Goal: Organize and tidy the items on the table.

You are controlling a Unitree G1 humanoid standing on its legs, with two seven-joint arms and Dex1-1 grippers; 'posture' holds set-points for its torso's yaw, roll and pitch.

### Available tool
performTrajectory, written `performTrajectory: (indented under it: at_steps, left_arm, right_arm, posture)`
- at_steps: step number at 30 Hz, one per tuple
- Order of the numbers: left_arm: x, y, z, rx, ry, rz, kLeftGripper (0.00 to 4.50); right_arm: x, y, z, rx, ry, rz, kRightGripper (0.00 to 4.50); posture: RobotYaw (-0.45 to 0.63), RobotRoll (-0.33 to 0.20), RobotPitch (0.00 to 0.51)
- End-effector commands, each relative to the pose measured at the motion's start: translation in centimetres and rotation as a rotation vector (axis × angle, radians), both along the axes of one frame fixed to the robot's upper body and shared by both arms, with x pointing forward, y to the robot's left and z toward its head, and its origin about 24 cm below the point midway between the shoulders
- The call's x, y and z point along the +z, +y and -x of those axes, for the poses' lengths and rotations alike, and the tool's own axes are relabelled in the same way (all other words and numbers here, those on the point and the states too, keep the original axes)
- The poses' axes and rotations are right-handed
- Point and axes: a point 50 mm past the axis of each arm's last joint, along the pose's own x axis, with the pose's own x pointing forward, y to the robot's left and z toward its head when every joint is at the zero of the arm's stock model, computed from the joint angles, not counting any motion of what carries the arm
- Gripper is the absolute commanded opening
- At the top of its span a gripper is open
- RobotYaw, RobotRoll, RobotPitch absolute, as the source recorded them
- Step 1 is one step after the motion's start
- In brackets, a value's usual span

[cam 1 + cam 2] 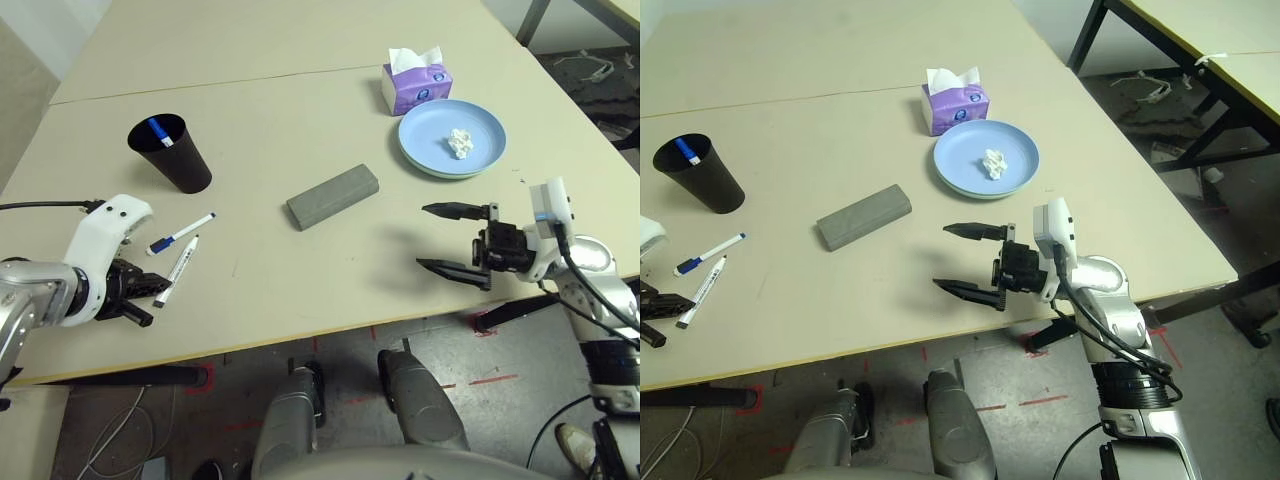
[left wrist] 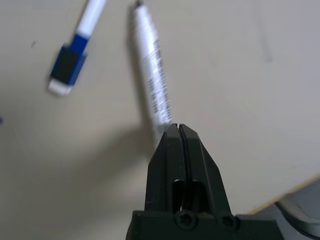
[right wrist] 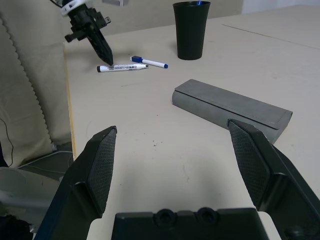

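Left claw (image 2: 179, 131) is seen pressed together at the near end of a white marker (image 2: 152, 85), whose print cannot be read. Right claw (image 3: 177, 165) is spread apart near the grey case (image 1: 333, 196). A third marker (image 1: 158, 132) is half hidden in the black cup (image 1: 172, 152).

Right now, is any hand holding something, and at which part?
Left hand is shut at the end of a white marker; a real grip cannot be told. Right hand is open and empty.
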Motion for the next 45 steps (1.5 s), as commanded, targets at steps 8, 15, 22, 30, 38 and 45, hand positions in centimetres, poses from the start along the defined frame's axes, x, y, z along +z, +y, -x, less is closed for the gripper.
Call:
performTrajectory:
  at_steps: [8, 15, 22, 30, 38, 45]
  left_arm:
    - [6.0, -2.5, -1.4, -0.164, -0.255, 0.259, 0.04]
    - [4.8, -0.7, -0.8, -0.035, -0.187, 0.156, 0.21]
    - [2.4, 1.0, -0.6, 0.092, -0.132, 0.066, 2.33]
    - [0.6, 0.6, -2.1, 0.140, -0.160, 0.094, 4.48]
    - [-0.7, 0.1, -2.9, 0.154, -0.148, 0.110, 4.48]
    - [-2.0, 0.0, -2.4, 0.178, -0.108, 0.100, 4.48]
  right_arm:
    - [-0.6, 0.5, 0.0, 0.016, 0.028, 0.008, 4.50]
    - [-0.6, 0.5, -0.1, 0.021, 0.026, 0.012, 4.50]
    - [-0.7, 0.6, -0.1, 0.026, 0.027, 0.017, 4.50]
    - [-0.4, 0.8, -0.1, 0.035, 0.015, 0.021, 4.50]
    - [-0.3, 0.6, 0.2, 0.035, 0.008, 0.036, 4.50]
    - [-0.1, 0.7, 0.2, 0.037, 0.002, 0.032, 4.50]
  posture:
    - [-0.26, 0.000, 0.219]
    - [-0.26, 0.000, 0.219]
    - [-0.26, 0.000, 0.216]
    - [-0.28, 0.000, 0.208]
    - [-0.29, 0.000, 0.211]
    - [-0.29, 0.000, 0.214]
